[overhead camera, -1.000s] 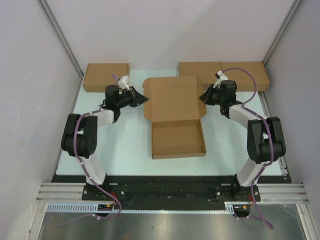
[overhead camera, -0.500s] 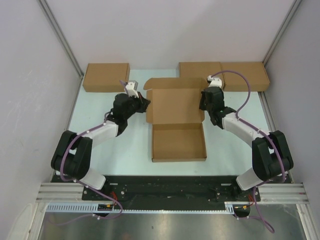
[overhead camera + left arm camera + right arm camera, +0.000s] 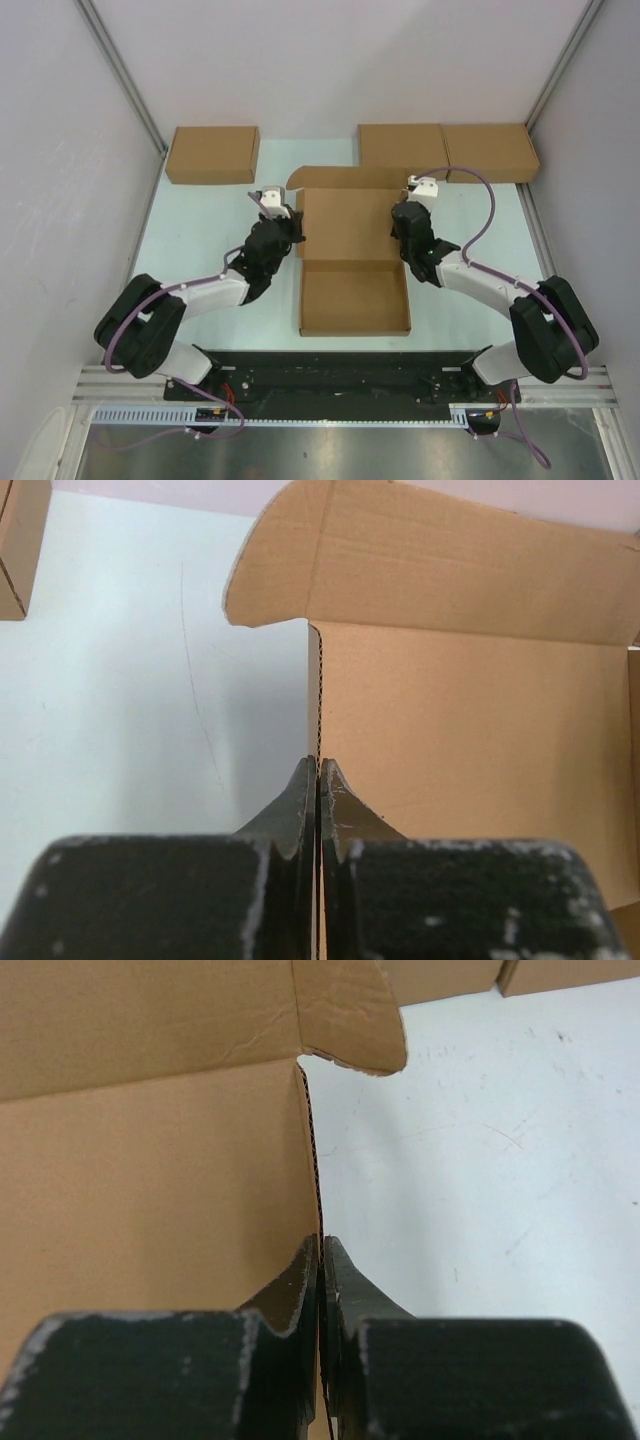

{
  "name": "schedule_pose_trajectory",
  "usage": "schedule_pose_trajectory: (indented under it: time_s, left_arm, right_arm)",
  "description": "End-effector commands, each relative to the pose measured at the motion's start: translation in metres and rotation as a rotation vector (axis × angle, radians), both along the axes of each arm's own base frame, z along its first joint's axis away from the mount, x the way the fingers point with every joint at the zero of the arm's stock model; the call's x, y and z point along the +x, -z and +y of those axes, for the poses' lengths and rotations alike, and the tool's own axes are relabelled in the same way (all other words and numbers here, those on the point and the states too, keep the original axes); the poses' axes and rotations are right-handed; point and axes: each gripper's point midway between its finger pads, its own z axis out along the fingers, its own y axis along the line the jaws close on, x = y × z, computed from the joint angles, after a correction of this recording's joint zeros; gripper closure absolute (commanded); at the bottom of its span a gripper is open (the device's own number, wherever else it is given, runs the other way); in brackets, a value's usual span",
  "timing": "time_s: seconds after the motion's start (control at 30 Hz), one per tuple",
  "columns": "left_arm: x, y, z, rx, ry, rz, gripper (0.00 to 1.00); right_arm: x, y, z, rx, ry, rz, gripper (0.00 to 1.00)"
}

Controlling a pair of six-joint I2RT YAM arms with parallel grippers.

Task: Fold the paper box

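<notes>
The paper box (image 3: 352, 290) is a brown cardboard mailer in the middle of the table, its shallow tray toward me and its lid (image 3: 348, 222) raised behind it with a front flap at the far end. My left gripper (image 3: 296, 228) is shut on the lid's left edge (image 3: 318, 690). My right gripper (image 3: 398, 228) is shut on the lid's right edge (image 3: 312, 1150). In both wrist views the fingers pinch the thin corrugated edge.
Three compact brown cardboard boxes lie along the back: one at the back left (image 3: 212, 154), two side by side at the back right (image 3: 402, 146) (image 3: 490, 152). White walls with metal posts close in the left and right sides.
Both grippers have moved toward me while holding the lid's side edges. The lid has swung up and toward the tray.
</notes>
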Motion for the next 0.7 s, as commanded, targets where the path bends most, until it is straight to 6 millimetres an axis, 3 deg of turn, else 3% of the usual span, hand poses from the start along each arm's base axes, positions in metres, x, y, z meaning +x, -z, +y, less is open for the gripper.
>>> schedule_pose_trajectory:
  time_s: [0.0,0.1,0.13,0.2,0.23,0.27,0.33,0.4,0.47,0.5,0.57,0.6,0.67]
  left_arm:
    - [-0.02,-0.03,-0.017,-0.042,-0.009,-0.121,1.0]
    - [-0.037,-0.03,-0.02,-0.042,-0.011,-0.156,1.0]
    - [-0.044,-0.041,-0.023,-0.072,-0.014,-0.199,1.0]
    - [-0.056,-0.032,-0.018,-0.068,-0.019,-0.223,1.0]
    - [-0.062,-0.045,-0.018,-0.105,-0.025,-0.284,1.0]
    - [-0.066,-0.032,-0.015,-0.086,-0.029,-0.279,1.0]
    - [-0.069,-0.041,-0.013,-0.106,-0.042,-0.335,1.0]
    - [-0.066,-0.037,-0.012,-0.091,-0.058,-0.348,1.0]
    - [-0.061,-0.051,-0.011,-0.086,-0.087,-0.406,1.0]
    - [-0.058,-0.047,-0.013,-0.06,-0.091,-0.415,1.0]
    - [-0.053,-0.069,-0.013,-0.05,-0.124,-0.51,1.0]
    - [-0.048,-0.063,-0.014,-0.023,-0.146,-0.517,1.0]
    - [-0.038,-0.072,-0.019,-0.01,-0.167,-0.54,1.0]
  right_arm:
    - [-0.018,-0.002,-0.002,0.04,0.067,-0.041,1.0]
    - [-0.031,0.0,-0.006,0.041,0.08,-0.06,1.0]
    - [-0.039,0.008,-0.006,0.029,0.07,-0.052,1.0]
    - [-0.046,0.003,-0.006,0.045,0.073,-0.098,1.0]
    - [-0.055,0.014,-0.006,0.032,0.061,-0.091,1.0]
    - [-0.055,0.01,-0.005,0.051,0.063,-0.122,1.0]
    - [-0.058,0.012,-0.006,0.046,0.057,-0.14,1.0]
    - [-0.056,0.01,-0.007,0.039,0.051,-0.171,1.0]
    - [-0.05,-0.001,-0.005,0.054,0.05,-0.224,1.0]
    - [-0.047,-0.005,-0.006,0.042,0.047,-0.24,1.0]
    - [-0.036,-0.014,-0.003,0.064,0.046,-0.295,1.0]
    - [-0.031,-0.018,-0.003,0.071,0.048,-0.315,1.0]
    - [-0.019,-0.017,0.001,0.064,0.048,-0.332,1.0]
